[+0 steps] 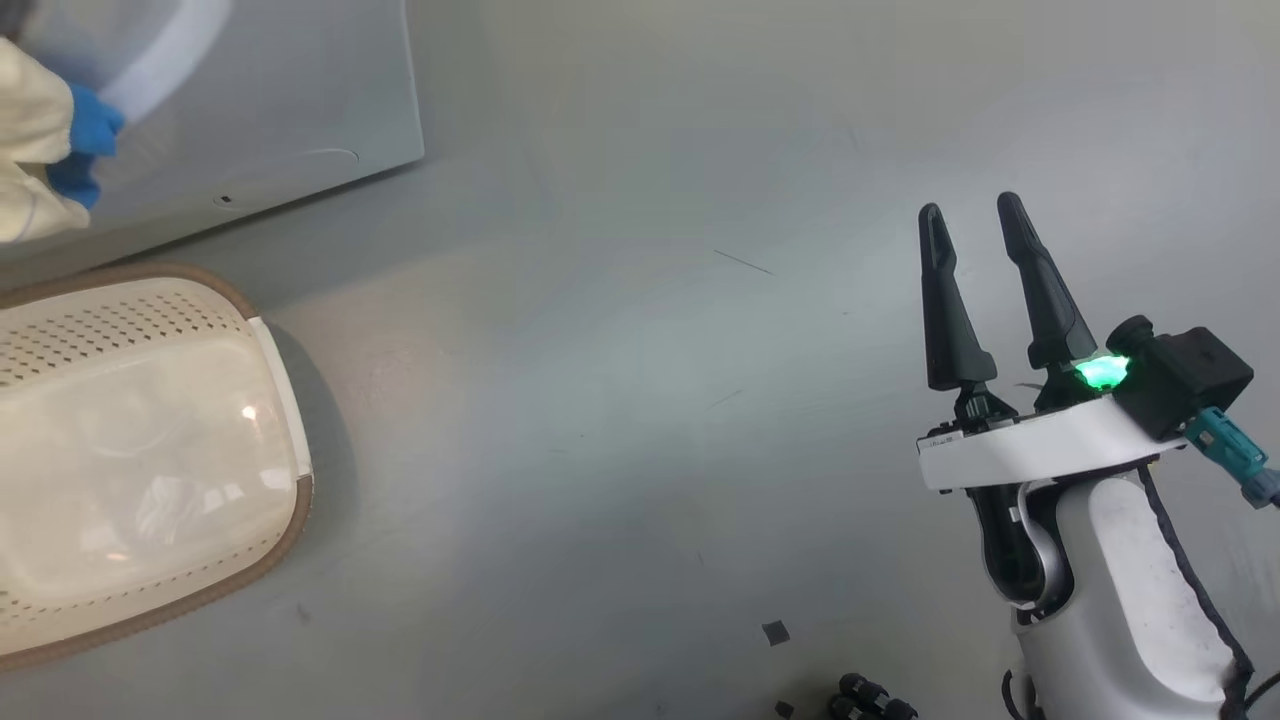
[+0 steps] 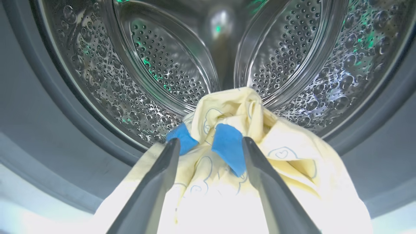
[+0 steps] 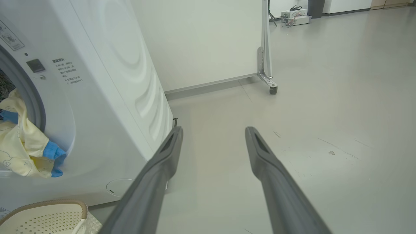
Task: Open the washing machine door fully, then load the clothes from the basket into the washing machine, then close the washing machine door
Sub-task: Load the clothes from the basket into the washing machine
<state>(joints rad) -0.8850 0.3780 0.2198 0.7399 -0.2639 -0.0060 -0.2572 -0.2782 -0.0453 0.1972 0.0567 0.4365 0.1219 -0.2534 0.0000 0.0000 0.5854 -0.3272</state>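
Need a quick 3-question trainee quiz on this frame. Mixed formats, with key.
1. True or false: the clothes lie wholly inside the drum.
2. The left end effector is: A) shut on the fabric; B) open, fingers apart; C) clamped on a door rim.
3. What does the right end effector hold?
Key: 1 false, part hangs out over the front of the washing machine; 2 B; 3 nothing, it is open above the floor.
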